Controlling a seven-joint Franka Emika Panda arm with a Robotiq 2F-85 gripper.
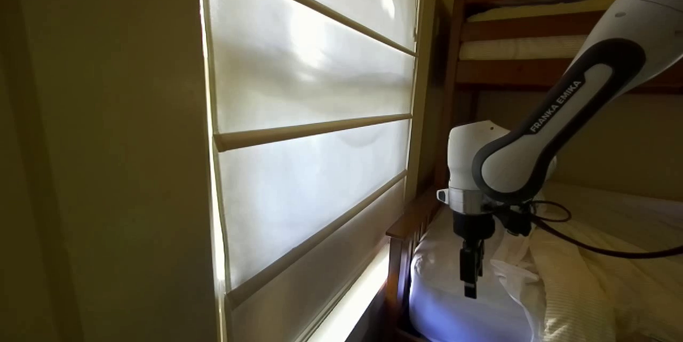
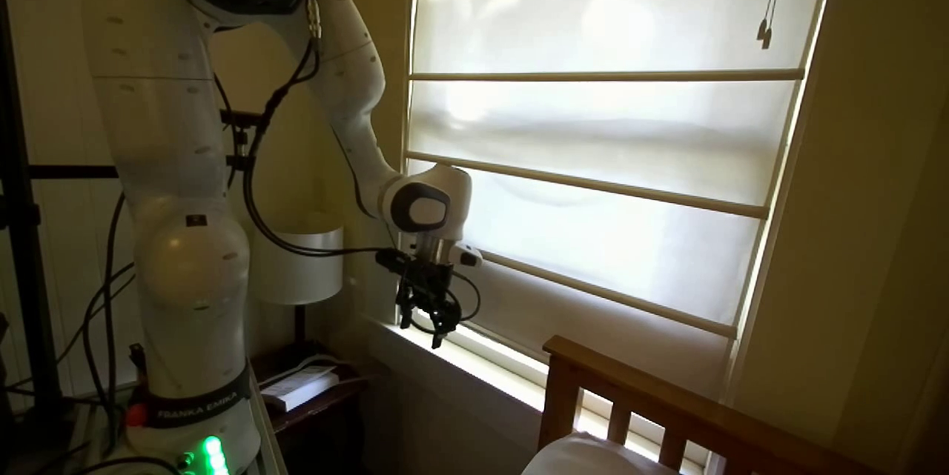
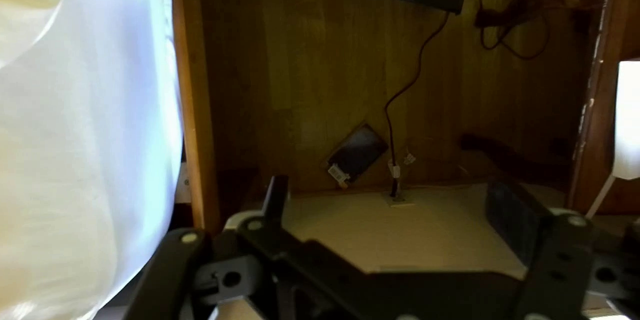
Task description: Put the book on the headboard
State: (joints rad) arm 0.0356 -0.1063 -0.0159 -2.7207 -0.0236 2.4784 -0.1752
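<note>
The book (image 2: pixel 300 388), thick with pale edges and a printed top, lies on the dark nightstand in an exterior view. A bright white thing at the right edge of the wrist view (image 3: pixel 629 120) may be the book, but I cannot tell. The wooden slatted headboard (image 2: pixel 667 397) stands at the bed's end by the window, and also shows in an exterior view (image 1: pixel 413 219). My gripper (image 3: pixel 390 200) is open and empty, pointing down. In both exterior views (image 1: pixel 472 278) (image 2: pixel 421 333) it hangs in the air near the window, between nightstand and headboard in one of them.
A lamp (image 2: pixel 300 267) stands on the nightstand (image 2: pixel 326 407) behind the book. The window sill (image 2: pixel 474 367) and blind (image 2: pixel 593 245) are close to the arm. A bed with white bedding (image 3: pixel 75 160) lies beside the gripper. A dark flat item (image 3: pixel 357 153) and cable (image 3: pixel 400 93) are on the floor.
</note>
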